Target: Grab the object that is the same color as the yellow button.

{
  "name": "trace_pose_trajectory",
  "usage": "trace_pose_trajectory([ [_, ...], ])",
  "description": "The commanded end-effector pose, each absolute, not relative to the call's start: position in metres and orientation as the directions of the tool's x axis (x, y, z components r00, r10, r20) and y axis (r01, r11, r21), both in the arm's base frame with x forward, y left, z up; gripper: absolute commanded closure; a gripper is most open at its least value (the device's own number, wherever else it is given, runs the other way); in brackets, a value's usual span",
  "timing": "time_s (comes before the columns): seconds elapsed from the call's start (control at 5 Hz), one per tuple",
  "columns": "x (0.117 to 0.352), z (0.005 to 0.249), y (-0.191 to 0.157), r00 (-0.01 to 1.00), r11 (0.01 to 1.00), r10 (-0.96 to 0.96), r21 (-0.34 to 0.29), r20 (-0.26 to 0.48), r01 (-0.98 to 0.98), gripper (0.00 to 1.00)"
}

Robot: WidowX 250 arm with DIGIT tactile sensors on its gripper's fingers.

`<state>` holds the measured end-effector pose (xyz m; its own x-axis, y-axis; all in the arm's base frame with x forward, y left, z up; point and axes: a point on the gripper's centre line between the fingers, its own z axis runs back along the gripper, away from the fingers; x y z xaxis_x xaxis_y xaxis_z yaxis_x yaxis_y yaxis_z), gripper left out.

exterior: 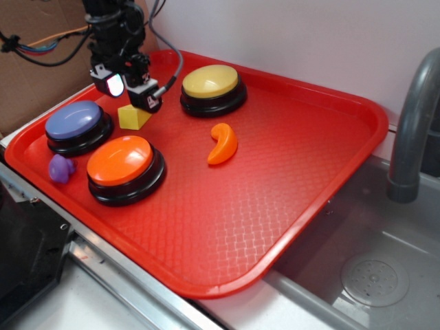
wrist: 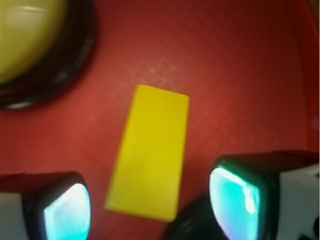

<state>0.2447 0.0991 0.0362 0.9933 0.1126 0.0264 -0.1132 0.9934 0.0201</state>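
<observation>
The yellow wedge block (wrist: 150,155) is a smooth solid with flat faces, lying on the red tray (exterior: 289,172), whose floor carries a fine diamond-grid texture. The gripper (wrist: 150,210) hangs above the block, spread wide with a glossy pad on either side, gripping nothing. The yellow button (exterior: 210,82), a domed cap on a black base, sits nearby. A grey sink (exterior: 371,268) adjoins the tray.

The wrist view is blurred, cutting off the yellow button (wrist: 25,40) and tool fingertips (wrist: 67,212).
</observation>
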Motion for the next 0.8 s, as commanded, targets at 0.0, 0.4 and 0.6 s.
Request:
trace_pose_trajectory([
  [0.0,0.2592,0.0284,0.1097,0.994,0.995,0.095,0.021,0.057,-0.096,0.00],
  [0.4,0.2589,0.0240,0.1112,0.993,0.995,0.095,0.008,0.064,-0.096,1.00],
  [0.6,0.2541,0.0333,0.1117,0.993,0.994,0.110,0.003,0.048,-0.110,1.00],
])
